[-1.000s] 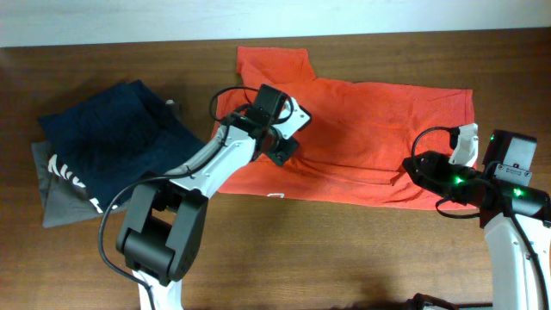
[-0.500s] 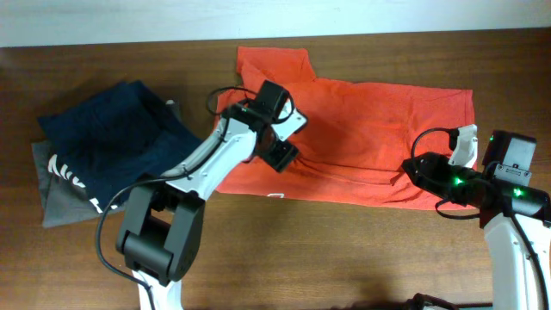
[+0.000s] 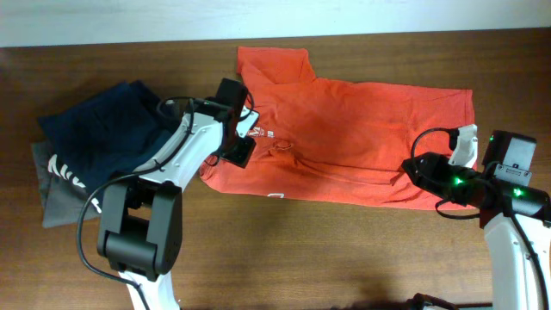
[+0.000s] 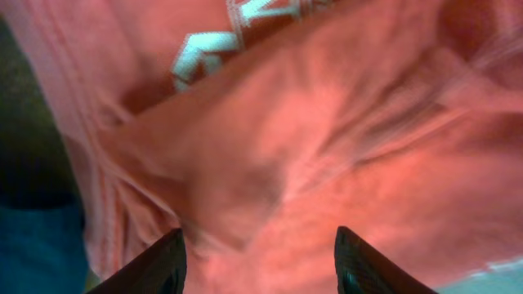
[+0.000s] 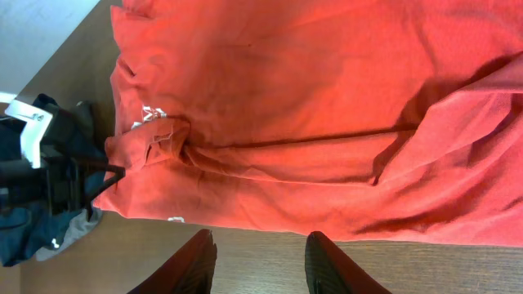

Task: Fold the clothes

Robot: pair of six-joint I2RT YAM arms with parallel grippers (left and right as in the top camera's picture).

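Looking down on a dark wooden tabletop beneath a white wall, I count three pieces: one orange-red T-shirt spread mid-table, one navy garment and one grey garment at left. My left end effector and right end effector are both partly open and empty over the shirt.

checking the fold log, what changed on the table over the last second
The left gripper swung left across the orange-red T-shirt, from its middle to its left edge beside the navy garment, uncovering the white chest logo. Its fingers are open. The right gripper stayed open at the shirt's right end, and the shirt's outline looks unchanged.
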